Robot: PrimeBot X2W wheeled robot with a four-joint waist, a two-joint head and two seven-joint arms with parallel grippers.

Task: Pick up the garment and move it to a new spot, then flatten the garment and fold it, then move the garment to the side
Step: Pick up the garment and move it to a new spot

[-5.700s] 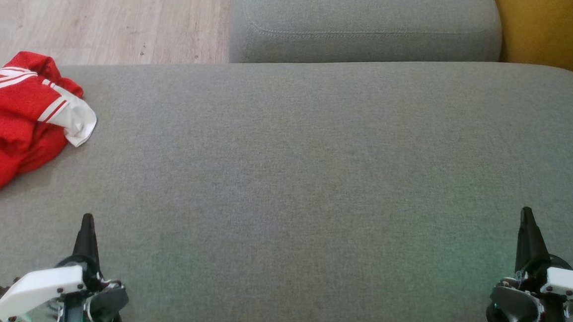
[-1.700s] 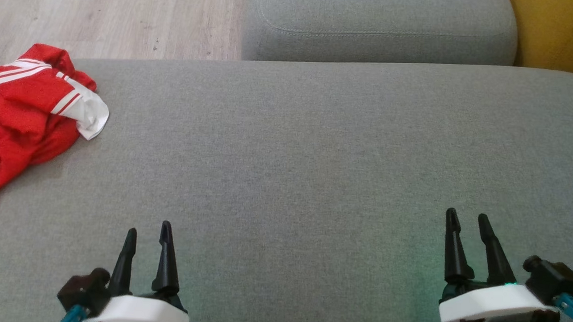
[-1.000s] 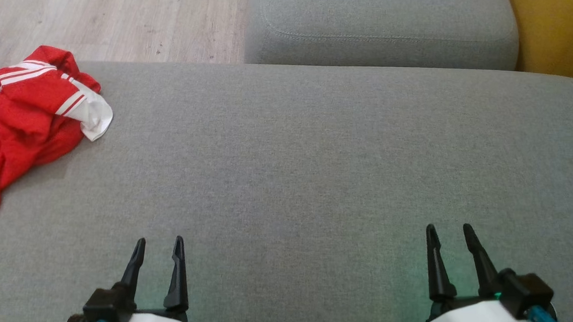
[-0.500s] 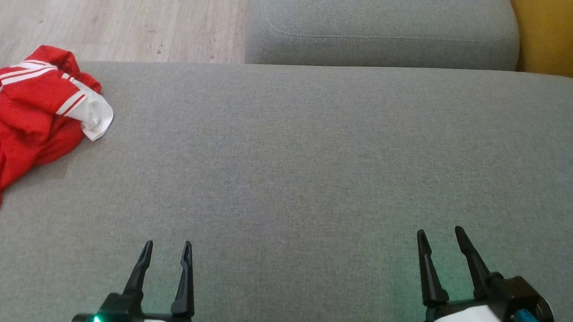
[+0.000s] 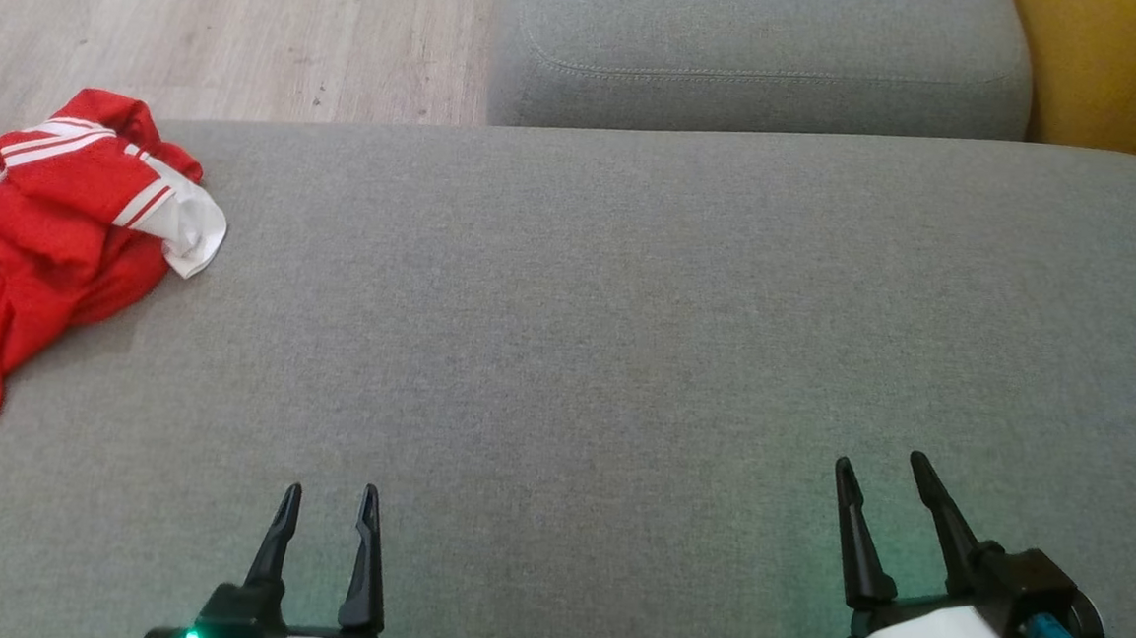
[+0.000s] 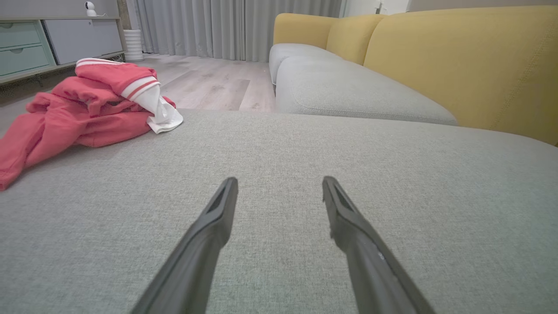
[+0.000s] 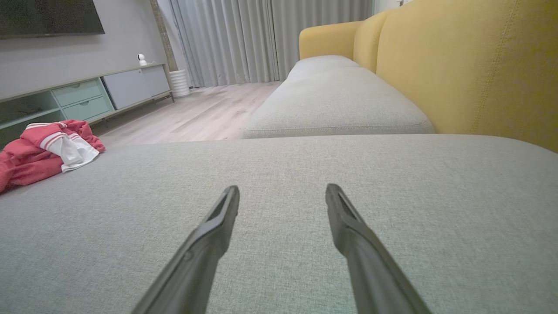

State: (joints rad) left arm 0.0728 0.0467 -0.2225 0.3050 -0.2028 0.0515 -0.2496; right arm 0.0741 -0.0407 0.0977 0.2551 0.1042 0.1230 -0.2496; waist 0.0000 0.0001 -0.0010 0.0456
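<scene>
A crumpled red garment point(image 5: 40, 237) with white stripes and a white cuff lies at the far left edge of the grey sofa cushion point(image 5: 608, 312). It also appears at the upper left in the left wrist view as the garment point(image 6: 83, 109), and at the far left in the right wrist view as the garment point(image 7: 39, 150). My left gripper point(image 5: 330, 497) hovers low over the cushion near the front, open and empty, well right of the garment. Far to the right, my right gripper point(image 5: 883, 465) is open too, with nothing between its fingers.
A second grey seat cushion point(image 5: 762, 55) adjoins at the back, with the yellow sofa backrest point(image 5: 1115, 76) on the right. Wooden floor point(image 5: 202, 20) lies beyond the cushion's far left edge. A low cabinet point(image 7: 87, 93) stands across the room.
Both arms have turned so the finger pairs now show side by side, then settled lower in the head view. The camera shifted slightly. The garment has not moved.
</scene>
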